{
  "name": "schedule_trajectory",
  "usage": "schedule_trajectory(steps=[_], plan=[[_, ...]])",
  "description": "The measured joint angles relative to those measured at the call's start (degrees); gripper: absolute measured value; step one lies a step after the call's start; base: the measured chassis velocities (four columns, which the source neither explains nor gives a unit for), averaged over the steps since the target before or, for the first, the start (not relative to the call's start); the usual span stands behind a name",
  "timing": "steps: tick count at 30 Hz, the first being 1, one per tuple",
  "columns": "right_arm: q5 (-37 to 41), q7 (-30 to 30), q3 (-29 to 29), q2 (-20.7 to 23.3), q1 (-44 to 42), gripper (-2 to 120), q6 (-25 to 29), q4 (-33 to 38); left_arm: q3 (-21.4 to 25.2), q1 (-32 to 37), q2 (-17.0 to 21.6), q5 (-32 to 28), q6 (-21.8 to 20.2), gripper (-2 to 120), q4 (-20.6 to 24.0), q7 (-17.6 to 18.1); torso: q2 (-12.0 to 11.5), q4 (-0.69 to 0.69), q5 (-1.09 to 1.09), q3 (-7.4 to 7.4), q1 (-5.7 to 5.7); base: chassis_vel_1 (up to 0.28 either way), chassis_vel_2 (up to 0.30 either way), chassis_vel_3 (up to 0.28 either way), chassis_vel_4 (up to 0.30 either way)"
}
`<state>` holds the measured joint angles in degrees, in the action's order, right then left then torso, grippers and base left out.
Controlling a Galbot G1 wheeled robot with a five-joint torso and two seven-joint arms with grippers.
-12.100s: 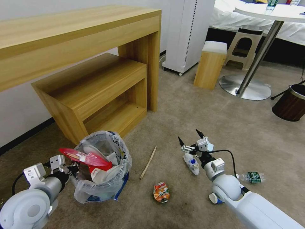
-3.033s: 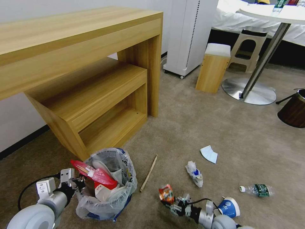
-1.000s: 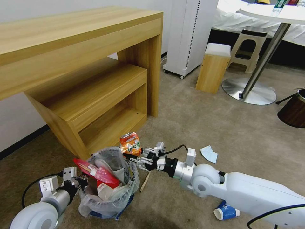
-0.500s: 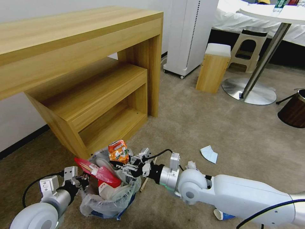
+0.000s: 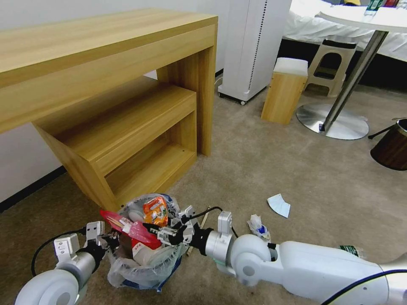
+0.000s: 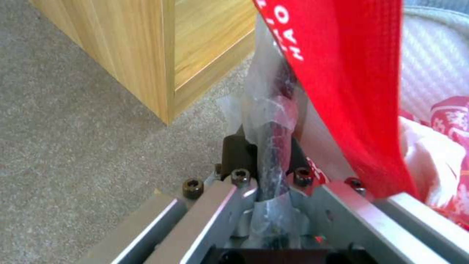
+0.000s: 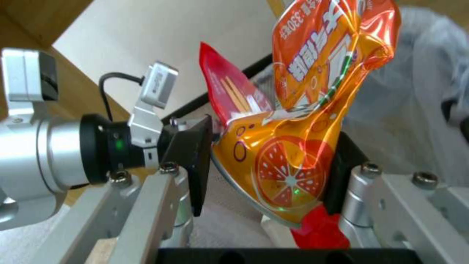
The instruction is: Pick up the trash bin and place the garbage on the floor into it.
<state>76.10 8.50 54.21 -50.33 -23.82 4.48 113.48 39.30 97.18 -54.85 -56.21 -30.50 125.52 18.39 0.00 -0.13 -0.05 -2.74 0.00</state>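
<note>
- The right end effector [image 7: 266, 172] grips the crushed orange can [image 7: 303, 121] between its dark pads and holds it over the mouth of the trash bin [image 5: 146, 254].
- By its dents the can looks light and thin-walled; the judgement is that it yields under pressure and its glossy skin could slide, so a hold across the flattened middle suits it best.
- The can's print shows an orange slice and "330", with further characters too distorted to read.
- The left end effector [image 6: 263, 161] is closed on the bin's rim, pinching the crinkled clear liner along with it.
- The liner looks soft and slippery, so the stiff rim beneath is probably the surer place to hold; the bin, heaped with litter, likely tips easily.
- A red wrapper [image 6: 342, 73] hanging over the rim bears white letters, "HAO" readable.
- On the carpeted floor beyond lie a wooden stick [image 5: 205, 217], a crumpled paper cup [image 5: 258, 225], a pale blue paper [image 5: 279, 205] and a clear bottle [image 5: 349, 250] with a green label.
</note>
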Motion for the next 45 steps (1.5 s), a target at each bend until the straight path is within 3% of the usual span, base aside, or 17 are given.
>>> schedule_trajectory(steps=[12,17,23,26,45], plan=[[-0.4,0.9,0.0,-0.6,-1.9,42,-0.2,-1.3,0.0,0.0,-0.2,0.0,0.1,0,0.1,-0.1,0.0,0.0,0.0,0.0,0.0,0.0,0.0,0.0,0.0],[-0.6,0.9,0.0,-1.0,-2.5,64,-0.2,-2.0,0.0,0.2,-0.2,0.0,0.1,0,0.4,-0.1,0.0,0.0,0.0,0.0,0.0,0.0,0.0,0.0,0.0],[-0.8,0.6,0.0,-1.1,-2.2,80,-0.3,-2.0,0.1,0.2,-0.2,-0.1,0.1,0,0.4,-0.1,0.0,0.0,0.0,0.0,0.0,0.0,0.0,0.0,0.0],[-1.3,0.0,0.0,-0.8,-2.1,97,0.1,-1.7,0.0,-0.1,-0.3,-0.1,0.1,0,-0.2,-0.1,0.0,0.0,0.0,0.0,0.0,0.0,0.0,0.0,0.0],[-2.7,-1.2,-3.0,1.1,-2.3,99,1.0,1.2,-0.6,-1.2,-0.5,0.2,0.2,0,-2.9,-0.2,0.0,0.0,0.0,0.0,0.0,0.0,0.0,0.0,0.0]])
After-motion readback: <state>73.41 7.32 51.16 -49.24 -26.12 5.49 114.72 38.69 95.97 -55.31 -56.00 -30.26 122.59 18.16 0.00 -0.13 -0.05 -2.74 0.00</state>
